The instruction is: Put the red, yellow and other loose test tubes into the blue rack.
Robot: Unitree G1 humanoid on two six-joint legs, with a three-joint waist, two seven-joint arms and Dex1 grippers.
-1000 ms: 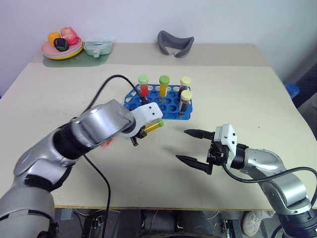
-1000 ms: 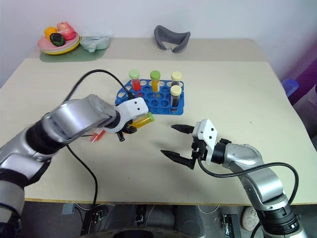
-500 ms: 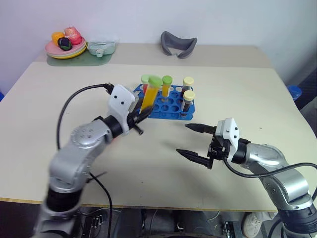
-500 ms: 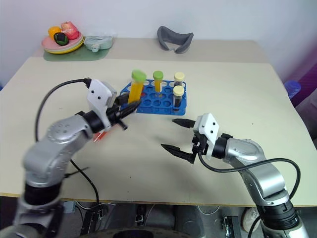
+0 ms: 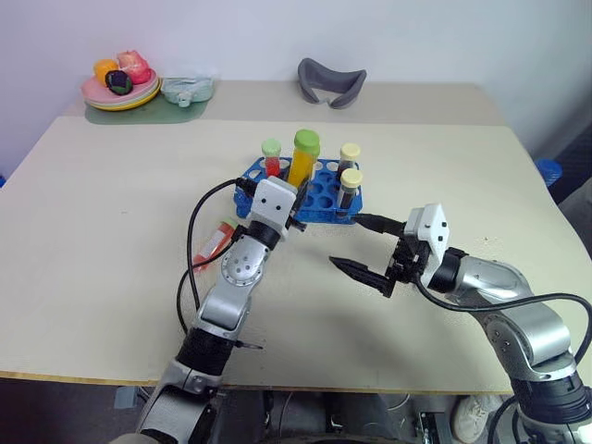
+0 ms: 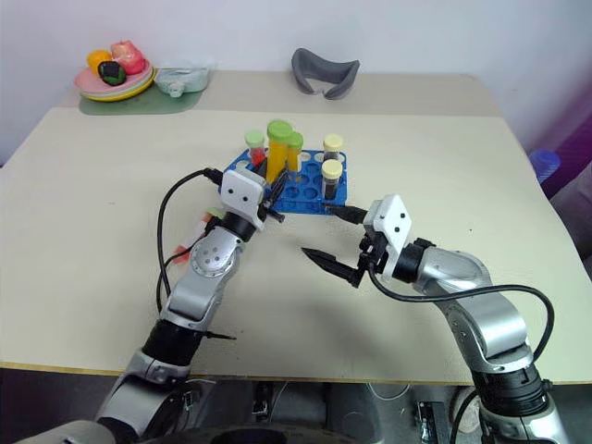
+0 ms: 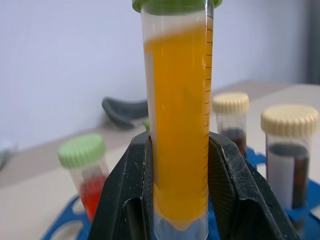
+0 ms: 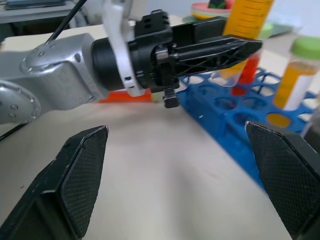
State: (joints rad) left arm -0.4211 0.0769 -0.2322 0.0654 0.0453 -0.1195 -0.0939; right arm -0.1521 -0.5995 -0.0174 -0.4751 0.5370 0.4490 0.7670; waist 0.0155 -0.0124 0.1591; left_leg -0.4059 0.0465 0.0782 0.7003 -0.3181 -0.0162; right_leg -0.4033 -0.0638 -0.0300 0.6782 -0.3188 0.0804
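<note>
My left gripper (image 5: pixel 296 191) is shut on the lower part of a yellow test tube (image 5: pixel 302 163) with a green cap. It holds the tube upright just above the front left of the blue rack (image 5: pixel 322 192). Its fingers (image 7: pixel 125 190) clamp the tube (image 7: pixel 179 125) from both sides. The rack holds a red tube (image 5: pixel 270 159), another yellow one (image 6: pixel 294 150) and two dark cream-capped tubes (image 5: pixel 350 185). A red loose tube (image 5: pixel 216 240) lies on the table left of my left arm. My right gripper (image 5: pixel 347 242) hovers open and empty in front of the rack's right end.
At the back left are a plate of toy food (image 5: pixel 120 85) and a clear container (image 5: pixel 188 90) on a green mat. A grey curved object (image 5: pixel 328 81) lies at the back centre. A black cable (image 5: pixel 192 250) loops from my left wrist.
My left wrist turned the yellow tube from lying level to upright and carried it right, up to the rack. The right gripper rose and moved slightly toward the rack, still open.
</note>
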